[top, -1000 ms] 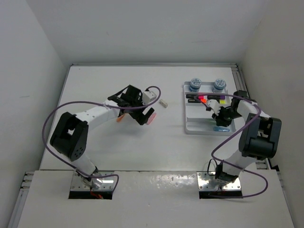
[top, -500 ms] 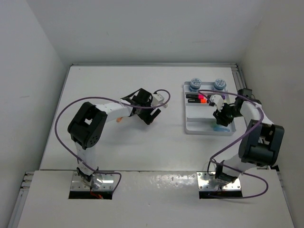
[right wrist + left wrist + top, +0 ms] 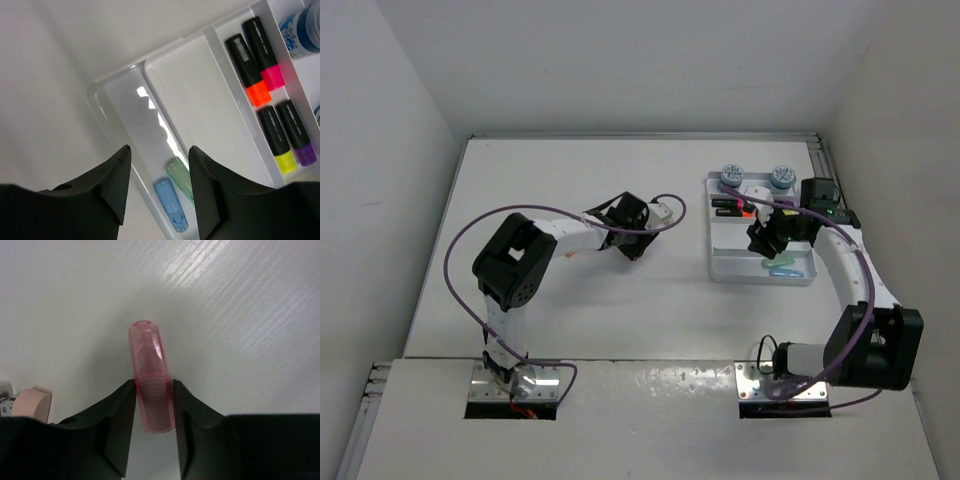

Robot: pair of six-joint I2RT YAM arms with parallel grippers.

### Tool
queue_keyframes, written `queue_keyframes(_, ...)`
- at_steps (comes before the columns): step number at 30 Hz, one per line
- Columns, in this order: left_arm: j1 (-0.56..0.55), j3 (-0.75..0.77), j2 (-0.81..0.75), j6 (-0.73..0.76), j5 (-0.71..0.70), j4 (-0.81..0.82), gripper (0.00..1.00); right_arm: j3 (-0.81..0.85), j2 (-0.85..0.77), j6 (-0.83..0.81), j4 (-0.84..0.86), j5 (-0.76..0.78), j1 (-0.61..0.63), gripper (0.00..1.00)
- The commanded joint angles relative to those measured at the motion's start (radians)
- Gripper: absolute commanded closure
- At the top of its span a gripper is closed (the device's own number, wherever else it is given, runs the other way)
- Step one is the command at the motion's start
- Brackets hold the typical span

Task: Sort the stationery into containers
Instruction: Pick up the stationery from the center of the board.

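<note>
A pink stub (image 3: 149,371) lies on the white table, and my left gripper (image 3: 155,390) is shut on its near end, both jaws touching its sides. From above, the left gripper (image 3: 638,232) is low at mid-table. My right gripper (image 3: 157,182) stands open and empty over the white tray (image 3: 200,90). Below it, a blue stub (image 3: 171,205) and a green stub (image 3: 181,180) lie in the tray's near row. Black markers with orange (image 3: 247,75), pink (image 3: 264,55), yellow (image 3: 277,142) and purple (image 3: 297,132) ends fill another row. Two round blue-white pots (image 3: 731,177) (image 3: 780,177) sit at the tray's far end.
A pale pink thing with a metal part lies just left of the left gripper's jaw; from above an orange stub (image 3: 570,252) shows under the left arm. The tray (image 3: 720,272) sits at the right, near the table's right rail. Purple cables loop over both arms.
The left gripper swung right, came down over the pink stub and shut on it. The right gripper opened, left the green stub in the tray's near row and drew back.
</note>
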Motion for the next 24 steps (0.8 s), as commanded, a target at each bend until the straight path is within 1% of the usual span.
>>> queue_keyframes(1, 0.015, 0.007, 0.030, 0.029, 0.042, -0.057, 0.62, 0.003, -0.033, 0.066, 0.016, -0.029, 0.047, 0.51)
queue_keyframes(2, 0.027, 0.014, 0.019, 0.039, 0.114, -0.068, 0.68, 0.001, -0.039, 0.098, 0.028, -0.029, 0.069, 0.51)
queue_keyframes(3, 0.040, 0.012, -0.018, 0.036, 0.217, -0.076, 0.70, -0.005, -0.059, 0.132, 0.063, -0.028, 0.100, 0.51)
queue_keyframes(4, 0.055, 0.007, -0.035, 0.026, 0.218, -0.081, 0.72, -0.009, -0.059, 0.132, 0.083, -0.029, 0.100, 0.51)
queue_keyframes(5, 0.085, 0.010, -0.052, 0.004, 0.316, -0.093, 0.75, -0.017, -0.083, 0.153, 0.102, -0.031, 0.123, 0.51)
queue_keyframes(6, 0.101, 0.016, -0.078, -0.004, 0.367, -0.108, 0.81, -0.025, -0.102, 0.159, 0.146, -0.034, 0.155, 0.51)
queue_keyframes(7, 0.112, 0.027, -0.088, -0.012, 0.450, -0.151, 0.84, -0.048, -0.117, 0.166, 0.165, -0.034, 0.192, 0.51)
queue_keyframes(8, 0.130, 0.048, -0.099, -0.035, 0.478, -0.166, 0.92, -0.058, -0.154, 0.167, 0.216, -0.034, 0.211, 0.51)
queue_keyframes(11, 0.153, 0.077, -0.163, -0.084, 0.593, -0.212, 0.98, -0.104, -0.235, 0.156, 0.307, -0.034, 0.306, 0.51)
queue_keyframes(12, 0.155, 0.087, -0.173, -0.084, 0.647, -0.228, 0.98, -0.127, -0.257, 0.131, 0.324, -0.032, 0.329, 0.51)
queue_keyframes(14, 0.155, 0.105, -0.188, -0.132, 0.696, -0.252, 0.98, -0.149, -0.299, 0.089, 0.352, -0.032, 0.416, 0.50)
queue_keyframes(15, 0.152, 0.108, -0.190, -0.154, 0.748, -0.255, 0.98, -0.155, -0.307, 0.046, 0.358, -0.022, 0.476, 0.50)
queue_keyframes(17, 0.149, 0.108, -0.197, -0.176, 0.790, -0.249, 0.98, -0.164, -0.317, 0.003, 0.369, 0.000, 0.531, 0.49)
queue_keyframes(18, 0.147, 0.107, -0.207, -0.193, 0.823, -0.242, 0.98, -0.170, -0.312, -0.027, 0.376, 0.030, 0.583, 0.48)
queue_keyframes(24, 0.133, 0.094, -0.217, -0.218, 0.903, -0.228, 0.98, -0.174, -0.228, -0.080, 0.468, 0.101, 0.706, 0.46)
